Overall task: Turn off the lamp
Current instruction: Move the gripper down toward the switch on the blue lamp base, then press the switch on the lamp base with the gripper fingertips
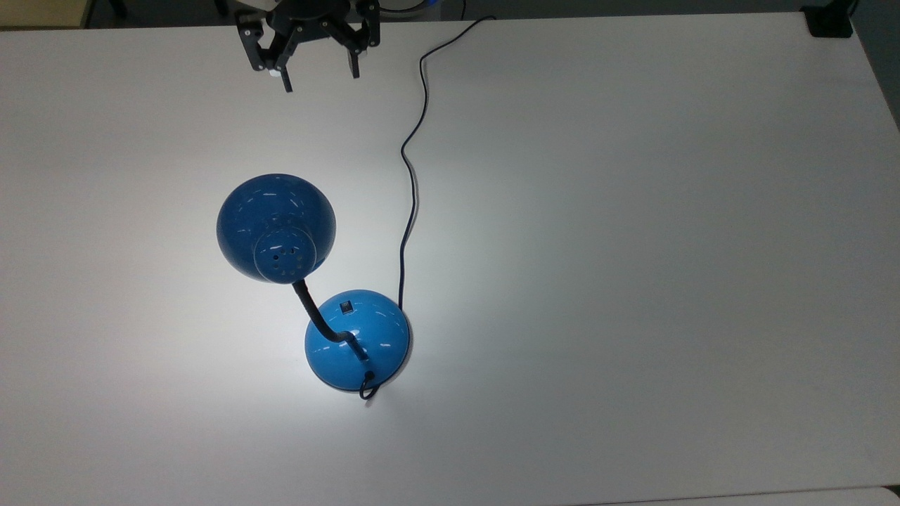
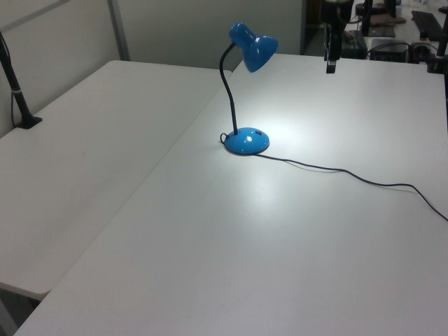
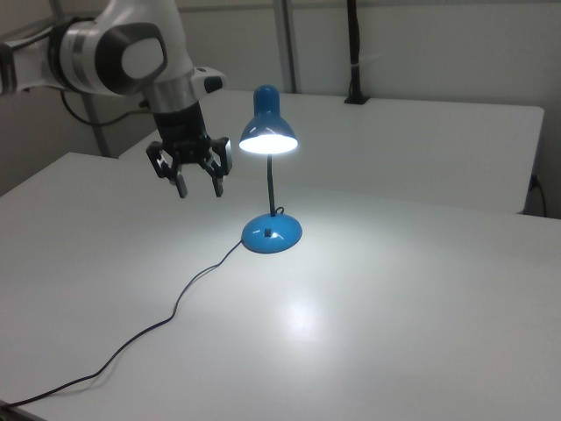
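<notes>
Top view: lamp (image 1: 357, 339) lit, gooseneck leaning from base toward upper left; gripper (image 1: 320, 79) near counter (image 1: 633, 211) edge, fingers spread, empty.

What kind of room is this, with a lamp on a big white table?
Probably a robotics lab or test room. A white and grey robot arm with an open black two-finger gripper hangs over a plain white table holding a lit glossy blue desk lamp. Equipment clutters the left view's far edge.
</notes>
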